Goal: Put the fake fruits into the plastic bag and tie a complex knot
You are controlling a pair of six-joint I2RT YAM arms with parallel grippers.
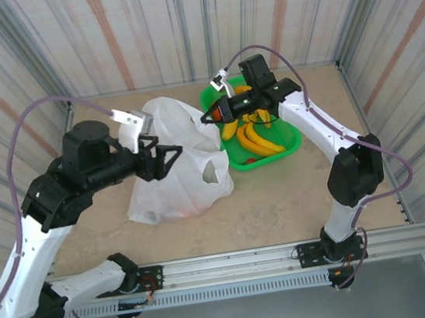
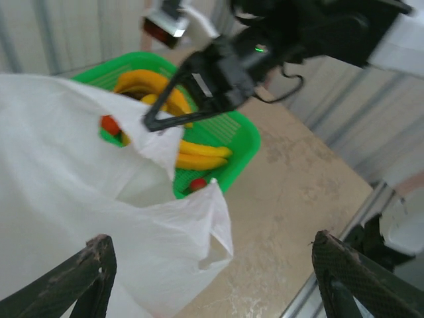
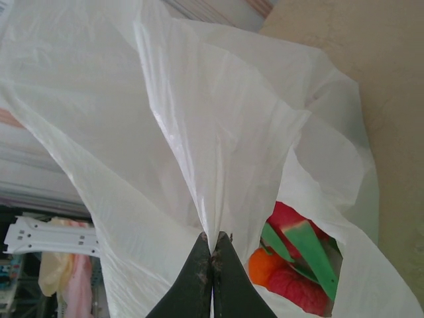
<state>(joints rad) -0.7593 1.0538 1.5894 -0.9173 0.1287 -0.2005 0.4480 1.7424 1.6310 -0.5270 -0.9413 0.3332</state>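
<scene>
While the right gripper (image 3: 213, 236) stands closed on a pinched fold of the plastic bag (image 1: 175, 172), holding up the bag's edge on its far right side, the left gripper (image 1: 173, 155) hangs with its jaws wide apart and nothing between them. It sits at the bag's left side; whether it touches the film cannot be told. The bag lies on the table (image 1: 280, 197) left of centre, just beside the green basket (image 1: 267, 159), and its mouth opens on the side toward the basket.

Part of the loading is done. Through the mouth, the right wrist view shows fake fruits (image 3: 291, 281) inside: an orange one, pink-red ones and something green. Loading is not complete, since several bananas (image 1: 255, 139) and at least two small red pieces (image 2: 197, 183) lie in the basket.

No knot is formed, and the handle strips hang loose and apart. What remains, by this reading, is to transfer the basket's contents, gather both handles and tie them. Thin film held by a single pinch may slip or fold over the mouth.
</scene>
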